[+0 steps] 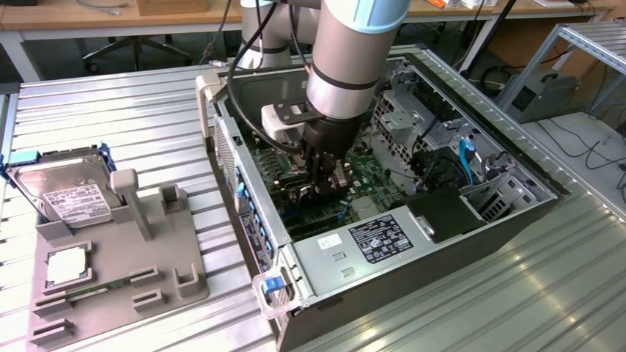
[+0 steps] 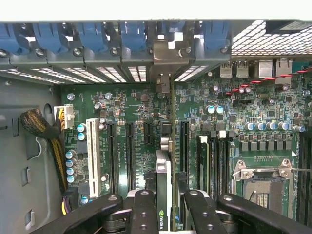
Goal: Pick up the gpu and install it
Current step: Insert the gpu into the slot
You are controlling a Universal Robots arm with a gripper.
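The gpu [image 2: 165, 170] stands on edge between my fingers, its green board edge running straight along the motherboard [image 2: 126, 105] toward the case's rear wall. Its silver bracket [image 2: 168, 56] sits against the row of rear slot openings with blue clips. My gripper [image 2: 168, 214] is shut on the gpu, one black finger [image 2: 144, 209] on each face. In the exterior view my gripper [image 1: 323, 176] reaches down inside the open computer case [image 1: 391, 242], and the dark gpu [image 1: 330, 192] hangs low over the motherboard. Whether the card's edge sits in a slot is hidden.
Several black expansion slots and one white slot [image 2: 91, 151] lie beside the card, and the CPU socket [image 2: 263, 180] on the other side. On the exterior view's left a grey fixture [image 1: 146, 257] holds a silver hard drive [image 1: 64, 194] and a green memory stick [image 1: 88, 293].
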